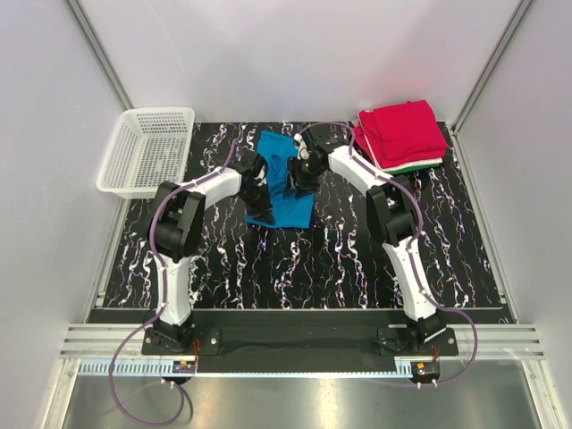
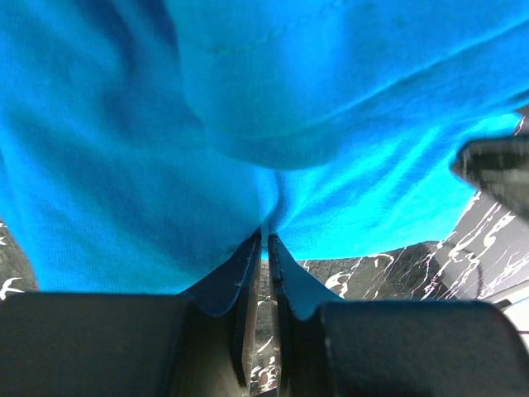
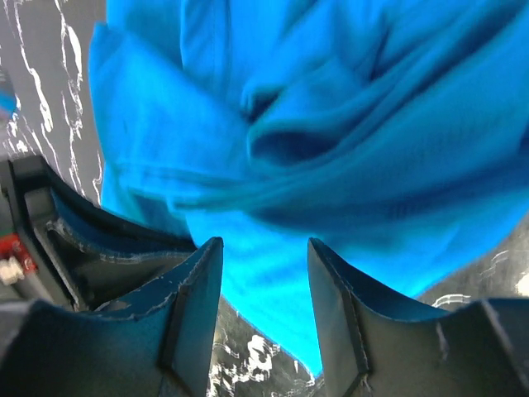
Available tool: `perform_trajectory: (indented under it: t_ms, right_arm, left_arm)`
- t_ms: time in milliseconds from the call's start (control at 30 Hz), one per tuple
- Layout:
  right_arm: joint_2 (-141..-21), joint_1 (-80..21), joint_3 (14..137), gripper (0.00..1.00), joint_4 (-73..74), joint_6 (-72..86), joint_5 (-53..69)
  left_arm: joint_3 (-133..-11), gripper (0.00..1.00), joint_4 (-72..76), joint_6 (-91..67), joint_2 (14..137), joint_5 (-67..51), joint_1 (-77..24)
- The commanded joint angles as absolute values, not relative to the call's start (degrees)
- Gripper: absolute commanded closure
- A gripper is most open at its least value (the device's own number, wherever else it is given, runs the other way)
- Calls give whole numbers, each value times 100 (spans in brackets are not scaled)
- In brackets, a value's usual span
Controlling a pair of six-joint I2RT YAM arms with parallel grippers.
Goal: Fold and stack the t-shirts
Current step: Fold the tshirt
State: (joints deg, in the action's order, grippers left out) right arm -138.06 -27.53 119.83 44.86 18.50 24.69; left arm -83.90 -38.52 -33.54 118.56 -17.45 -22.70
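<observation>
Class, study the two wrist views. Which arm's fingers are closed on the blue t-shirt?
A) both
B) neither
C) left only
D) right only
C: the left fingers are pressed together with a fold of the blue t-shirt pinched between them, while the right fingers stand apart over the cloth.

The loose t-shirt [image 1: 290, 210] lies on the table [image 1: 313, 259] right under both claws, left gripper [image 1: 260, 204] at its left edge, right gripper [image 1: 298, 183] just beside it. The folded stack [image 1: 402, 134] sits behind and right of the right gripper, and the basket [image 1: 161, 111] behind and left of the left gripper.
</observation>
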Motion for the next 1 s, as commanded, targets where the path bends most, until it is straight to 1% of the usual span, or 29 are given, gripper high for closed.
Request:
perform_trajectory:
  t_ms: [0,167,367,667,967]
  right_arm:
    - [-14272,-2769,12848,48,4455,1872,2523]
    - [-14940,-2769,13990,48,4834,1916,2400]
    - [-15283,-2751,14703,48,4852,1995,2145]
    - [-15477,-2690,15169,48,4843,1899,1793]
    - [-15706,-2566,15363,46,4764,1854,1450]
  left_arm:
    - [-8235,85,-3894,-3313,11786,-1362,-2206]
    - [-8148,86,-3867,-3296,11769,-1450,-2206]
    - [-7963,87,-3815,-3270,11698,-1494,-2215]
    - [-7734,87,-3718,-3243,11672,-1591,-2224]
    - [-7682,85,-3718,-3155,11628,-1679,-2224]
